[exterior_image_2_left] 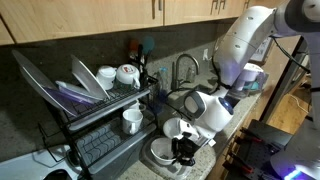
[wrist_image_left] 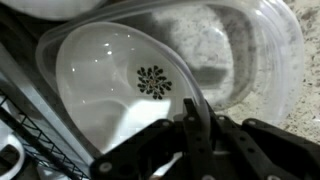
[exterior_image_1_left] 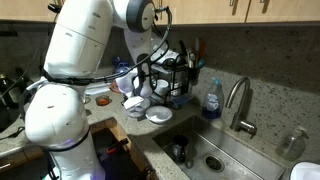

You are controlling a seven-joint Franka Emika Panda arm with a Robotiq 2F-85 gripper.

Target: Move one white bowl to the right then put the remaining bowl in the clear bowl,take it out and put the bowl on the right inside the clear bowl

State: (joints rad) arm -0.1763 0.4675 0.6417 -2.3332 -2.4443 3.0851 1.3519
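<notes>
The clear bowl (wrist_image_left: 255, 50) sat on the speckled counter (wrist_image_left: 205, 45) just beside the dish rack (wrist_image_left: 25, 135). The rack's dark wires ran close along one side of the bowl and left little room there. The white bowl (wrist_image_left: 105, 90), with a dark flower-like print at its middle, lay tilted inside the clear bowl. Its rim crowded the clear wall on the rack side. On the side away from the rack it stood well off the wall, and bare clear bottom showed there.

The gripper (wrist_image_left: 195, 125) came in from the bottom of the wrist view. Its jaws were pressed almost together and pinched the white bowl's rim at its near edge.

In an exterior view the gripper (exterior_image_2_left: 186, 150) hung low in front of the dish rack (exterior_image_2_left: 95, 110), near a mug (exterior_image_2_left: 132, 121) on the rack's lower shelf. The white arm (exterior_image_2_left: 235, 50) filled the space on the far side from the rack.

In an exterior view the sink (exterior_image_1_left: 215, 155) dropped away just beside the dish rack (exterior_image_1_left: 175, 75). A blue soap bottle (exterior_image_1_left: 211, 100) stood between the rack and the faucet (exterior_image_1_left: 238, 100).
</notes>
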